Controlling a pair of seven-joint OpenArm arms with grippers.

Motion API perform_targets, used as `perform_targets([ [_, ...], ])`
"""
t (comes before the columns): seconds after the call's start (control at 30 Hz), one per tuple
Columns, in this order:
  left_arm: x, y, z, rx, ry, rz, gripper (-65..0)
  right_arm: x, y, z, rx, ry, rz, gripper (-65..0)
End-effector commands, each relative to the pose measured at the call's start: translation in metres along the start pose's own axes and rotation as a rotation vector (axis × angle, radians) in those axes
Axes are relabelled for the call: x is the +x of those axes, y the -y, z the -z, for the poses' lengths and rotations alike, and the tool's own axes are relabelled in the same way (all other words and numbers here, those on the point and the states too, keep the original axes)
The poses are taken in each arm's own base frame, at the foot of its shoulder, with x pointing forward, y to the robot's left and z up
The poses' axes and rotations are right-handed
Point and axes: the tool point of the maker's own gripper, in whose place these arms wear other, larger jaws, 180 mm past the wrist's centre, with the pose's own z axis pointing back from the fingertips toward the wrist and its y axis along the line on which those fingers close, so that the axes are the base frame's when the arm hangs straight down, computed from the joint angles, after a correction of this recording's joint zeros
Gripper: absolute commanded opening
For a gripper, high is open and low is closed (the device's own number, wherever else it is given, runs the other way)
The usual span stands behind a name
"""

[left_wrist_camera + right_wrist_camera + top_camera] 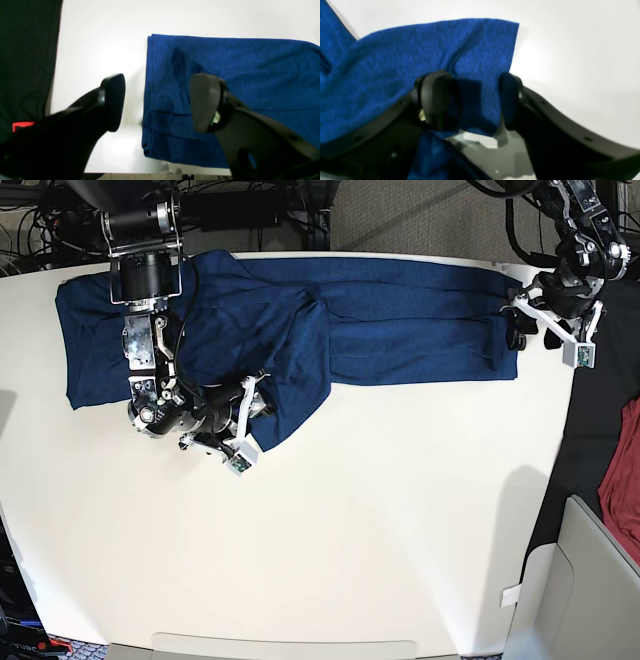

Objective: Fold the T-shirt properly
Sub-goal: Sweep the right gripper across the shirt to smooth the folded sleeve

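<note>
Right gripper is closing its jaws over the T-shirt fold.

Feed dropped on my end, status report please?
Left gripper open, jaws straddling the edge of the dark blue knit long-sleeved shirt. Right gripper jaws open above a fold. Nothing in the way.

A broad, white, smooth-topped worktop carries a large dark blue long-sleeved T-shirt of heathered knit. The T-shirt lies spread along the far edge, reaching almost from one side to the other, with one flap folded over towards the middle. The near half of the worktop is bare.
</note>
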Motion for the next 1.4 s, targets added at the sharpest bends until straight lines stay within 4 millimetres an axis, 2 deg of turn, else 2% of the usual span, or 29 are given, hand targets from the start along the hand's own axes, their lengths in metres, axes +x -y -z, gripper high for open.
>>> perform_targets([
  [0.0, 0.012, 0.000, -0.004, -0.002, 0.040, 0.019, -25.6, -0.011, -0.001, 0.002, -0.001, -0.063, -0.005, -38.2],
  [0.13, 0.012, 0.000, -0.004, -0.003, 0.040, 0.018, -25.6, -0.005, -0.011, 0.002, 0.057, -0.028, 0.029, -59.2],
  [0.17, 0.012, 0.000, -0.004, -0.003, 0.040, 0.018, -25.6, -0.001, -0.015, 0.001, 0.084, -0.006, 0.045, -62.8],
  [0.2, 0.012, 0.000, -0.004, -0.003, 0.040, 0.018, -25.6, 0.002, -0.019, 0.001, 0.106, 0.014, 0.056, -63.8],
  [0.43, 0.012, 0.000, -0.004, -0.003, 0.041, 0.018, -25.6, 0.035, -0.043, -0.010, 0.266, 0.179, 0.146, -63.3],
  [0.57, 0.012, 0.000, -0.004, -0.001, 0.040, 0.017, -25.6, 0.069, -0.065, -0.027, 0.380, 0.316, 0.176, -63.3],
  [0.67, 0.011, -0.001, -0.004, 0.000, 0.039, 0.016, -25.6, 0.098, -0.091, -0.035, 0.468, 0.405, 0.185, -63.3],
  [0.8, 0.011, -0.002, -0.005, 0.004, 0.039, 0.014, -25.6, 0.116, -0.124, -0.031, 0.548, 0.425, 0.192, -63.3],
  [0.9, 0.012, -0.003, -0.005, 0.006, 0.044, 0.014, -25.6, 0.131, -0.163, -0.029, 0.631, 0.427, 0.162, -63.3],
  [1.0, 0.013, -0.001, -0.006, -0.003, 0.050, 0.006, -25.6, 0.139, -0.196, -0.026, 0.684, 0.412, 0.110, -63.3],
  [1.07, 0.014, -0.004, -0.008, -0.004, 0.061, -0.008, -25.6, 0.136, -0.203, -0.023, 0.685, 0.390, 0.086, -63.3],
  [1.23, 0.014, -0.026, -0.020, 0.045, 0.083, -0.056, -25.6, 0.131, -0.224, -0.011, 0.729, 0.313, 0.026, -63.3],
  [1.37, 0.018, -0.031, -0.025, 0.045, 0.108, -0.082, -25.6, 0.130, -0.235, -0.006, 0.745, 0.272, -0.027, -63.2],
])
